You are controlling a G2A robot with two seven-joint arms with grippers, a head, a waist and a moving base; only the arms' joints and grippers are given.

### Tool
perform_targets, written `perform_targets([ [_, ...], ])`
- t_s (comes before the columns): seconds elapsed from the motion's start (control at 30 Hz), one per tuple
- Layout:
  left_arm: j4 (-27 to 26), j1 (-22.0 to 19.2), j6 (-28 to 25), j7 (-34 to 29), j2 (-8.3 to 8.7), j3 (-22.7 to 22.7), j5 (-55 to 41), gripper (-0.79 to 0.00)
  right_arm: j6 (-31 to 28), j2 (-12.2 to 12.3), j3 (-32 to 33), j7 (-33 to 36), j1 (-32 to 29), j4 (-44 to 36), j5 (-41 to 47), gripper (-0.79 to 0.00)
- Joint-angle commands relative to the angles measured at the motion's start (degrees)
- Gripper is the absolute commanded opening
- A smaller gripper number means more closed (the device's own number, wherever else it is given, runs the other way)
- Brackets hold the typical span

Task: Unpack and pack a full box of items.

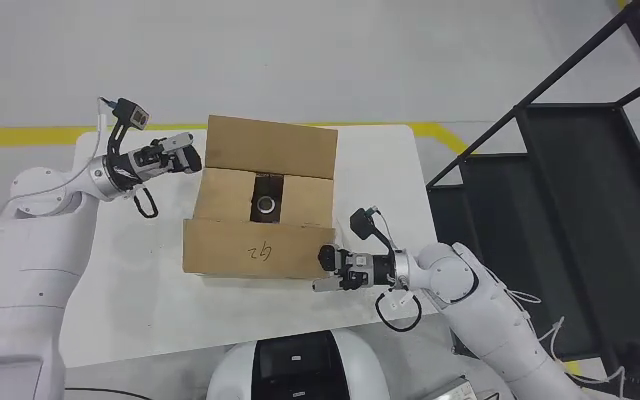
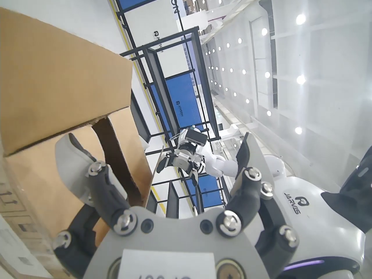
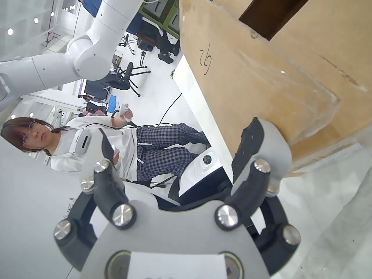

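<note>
**As the box stands open, both claws hang spread at its corners**

Since its long flaps are folded outward, the brown cardboard box (image 1: 305,200) stands open on the white table (image 1: 120,310). One flap lies toward the robot and the other away from it. Down in the box's dark middle gap sits a dark round item (image 1: 266,205); what it is cannot be told.

At the box's far left corner, beside the end of the far flap, hangs the left gripper (image 1: 193,155). Its own wrist view shows that gripper (image 2: 158,143) with its fingers wide apart and nothing between them. One finger sits just under the flap of the box (image 2: 58,73), close by the side wall. Whether it touches the cardboard cannot be told.

At the box's near right corner, beside the end of the near flap, is the right gripper (image 1: 322,270). It too is spread apart and empty (image 3: 177,132). One finger lies right against the flap's corner on the box (image 3: 232,73), where a strip of clear tape (image 3: 305,97) wraps the edge. The other finger stands well clear of the box.
</note>
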Motion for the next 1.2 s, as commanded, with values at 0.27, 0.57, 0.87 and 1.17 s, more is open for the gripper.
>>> perform_targets([
  [0.27, 19.53, -11.51, -4.29, 7.85, -4.18, 8.4, 4.47, 0.0, 0.58, 0.11, -0.6, -0.71, 1.31, 0.83, -0.42, 0.0],
  [0.57, 28.52, -15.95, -7.34, 13.82, -8.46, 13.7, 5.6, 0.0, 0.35, 0.31, -0.7, -0.82, 2.04, 1.92, -0.37, 0.0],
  [0.87, 34.3, -19.66, -8.93, 17.03, -11.53, 16.44, 7.32, 0.0, -0.09, 0.8, 0.44, -0.88, 1.45, 1.78, -0.35, 0.0],
  [1.17, 37.38, -20.8, -11.27, 7.9, -12.85, 14.35, -0.44, 0.0, 0.44, 0.97, -0.27, -0.95, 1.52, 1.3, -1.35, 0.0],
])
